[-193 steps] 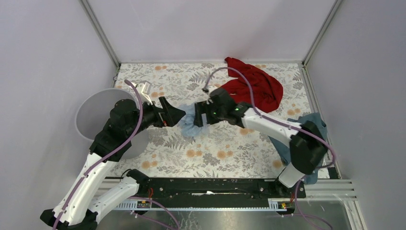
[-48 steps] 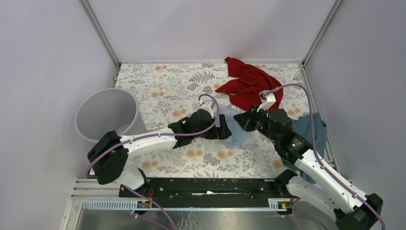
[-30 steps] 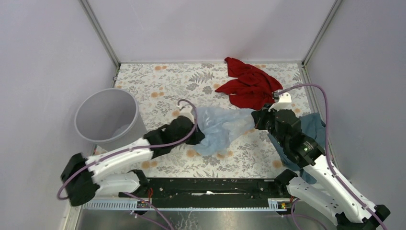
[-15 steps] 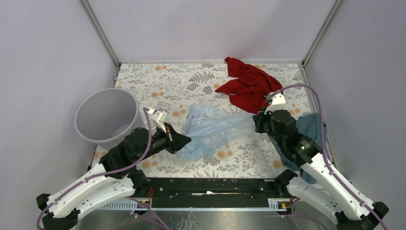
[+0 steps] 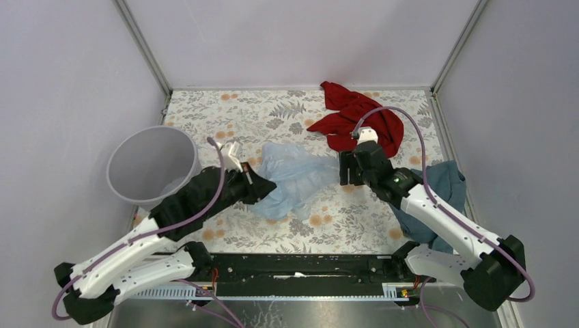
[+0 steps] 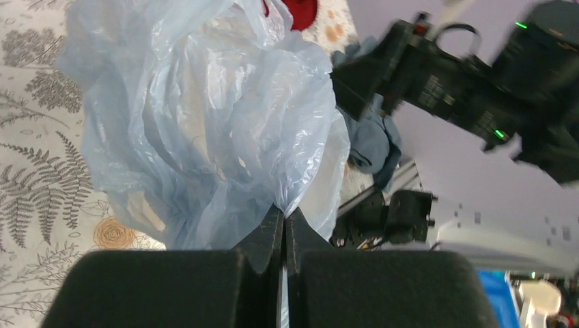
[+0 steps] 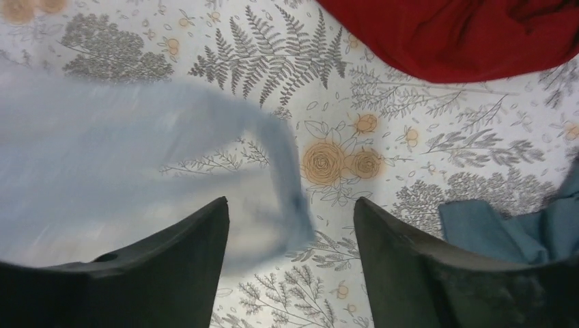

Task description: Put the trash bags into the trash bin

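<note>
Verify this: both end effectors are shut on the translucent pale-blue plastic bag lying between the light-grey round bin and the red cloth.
Not both. The right wrist view shows the right end effector open; only the left end effector is shut on the translucent pale-blue plastic bag, which lies between the light-grey round bin and the red cloth.

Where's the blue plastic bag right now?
In the top view the bag lies between the bin on the left and the red cloth; the left gripper pinches its left edge, the open right gripper hovers at its right end.
</note>
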`<state>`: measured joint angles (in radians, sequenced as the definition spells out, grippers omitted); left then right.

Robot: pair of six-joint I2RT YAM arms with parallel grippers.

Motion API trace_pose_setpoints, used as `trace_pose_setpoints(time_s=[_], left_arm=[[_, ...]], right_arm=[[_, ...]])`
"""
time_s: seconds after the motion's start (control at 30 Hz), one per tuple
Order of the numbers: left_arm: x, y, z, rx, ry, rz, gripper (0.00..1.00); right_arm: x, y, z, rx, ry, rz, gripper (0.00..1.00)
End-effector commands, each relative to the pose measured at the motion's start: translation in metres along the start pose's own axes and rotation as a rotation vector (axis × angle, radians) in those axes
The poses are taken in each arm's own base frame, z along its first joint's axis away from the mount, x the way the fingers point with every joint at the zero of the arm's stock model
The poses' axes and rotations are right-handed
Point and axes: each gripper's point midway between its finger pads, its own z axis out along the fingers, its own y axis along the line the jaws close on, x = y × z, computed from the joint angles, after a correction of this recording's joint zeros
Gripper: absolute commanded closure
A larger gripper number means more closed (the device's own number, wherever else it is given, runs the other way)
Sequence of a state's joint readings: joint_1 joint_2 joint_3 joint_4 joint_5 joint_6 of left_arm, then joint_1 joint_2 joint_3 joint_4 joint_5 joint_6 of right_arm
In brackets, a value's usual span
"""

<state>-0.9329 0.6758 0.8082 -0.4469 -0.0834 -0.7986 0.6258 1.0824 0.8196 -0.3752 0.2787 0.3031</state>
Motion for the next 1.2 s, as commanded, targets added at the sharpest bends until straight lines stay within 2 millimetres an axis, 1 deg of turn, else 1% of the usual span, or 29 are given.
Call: trace_pose_setpoints(time_s=[0.0,0.1,0.17,0.23,0.27,0.33,0.37,0.43,0.47,0.5,0.57,0.63,0.73,0.87,1.0,1.07,1.17], left_arm=[[-0.026,-0.002,0.02,-0.119,-0.061,-0.157,1.0],[-0.03,-0.007,0.034,-0.115,-0.064,-0.126,1.0],[-0.035,-0.009,0.041,-0.13,-0.064,-0.086,1.0],[-0.036,-0.004,0.046,-0.171,-0.058,-0.07,1.0],[-0.036,0.001,0.047,-0.203,-0.059,-0.078,1.0],[-0.038,0.003,0.05,-0.218,-0.071,-0.105,1.0],[-0.039,0.001,0.052,-0.211,-0.076,-0.122,1.0],[-0.042,-0.004,0.054,-0.19,-0.086,-0.149,1.0],[-0.044,-0.005,0.055,-0.187,-0.091,-0.155,1.0],[-0.046,-0.006,0.055,-0.188,-0.101,-0.162,1.0],[-0.051,-0.006,0.054,-0.187,-0.123,-0.184,1.0],[-0.055,-0.013,0.054,-0.148,-0.14,-0.201,1.0],[-0.058,-0.021,0.055,-0.107,-0.15,-0.215,1.0],[-0.053,-0.023,0.058,-0.09,-0.126,-0.226,1.0],[-0.049,-0.024,0.058,-0.073,-0.106,-0.229,1.0],[-0.047,-0.026,0.058,-0.057,-0.104,-0.236,1.0],[-0.048,-0.029,0.059,-0.044,-0.103,-0.239,1.0]], right_arm=[[-0.022,0.019,-0.033,-0.109,0.018,0.027,0.2],[-0.013,0.033,-0.054,-0.207,0.045,0.027,0.14],[-0.015,0.033,-0.067,-0.238,0.02,0.007,0.1],[-0.019,0.033,-0.076,-0.264,-0.017,-0.015,0.06],[-0.02,0.039,-0.08,-0.302,-0.021,-0.025,0.05],[-0.017,0.069,-0.09,-0.491,-0.011,-0.052,0.05],[-0.011,0.086,-0.094,-0.598,0.0,-0.047,0.05],[-0.01,0.114,-0.104,-0.755,-0.009,-0.007,0.05],[-0.011,0.123,-0.106,-0.789,-0.01,0.023,0.05],[-0.011,0.126,-0.103,-0.788,-0.005,0.057,0.05],[-0.013,0.122,-0.09,-0.711,0.014,0.177,0.04],[-0.013,0.115,-0.074,-0.627,0.015,0.308,0.03],[-0.017,0.114,-0.064,-0.605,-0.008,0.478,0.02],[-0.035,0.12,-0.07,-0.695,-0.097,0.628,0.05],[-0.049,0.114,-0.071,-0.684,-0.178,0.667,0.08],[-0.055,0.116,-0.073,-0.692,-0.183,0.663,0.06],[-0.056,0.127,-0.077,-0.746,-0.159,0.648,0.01]])
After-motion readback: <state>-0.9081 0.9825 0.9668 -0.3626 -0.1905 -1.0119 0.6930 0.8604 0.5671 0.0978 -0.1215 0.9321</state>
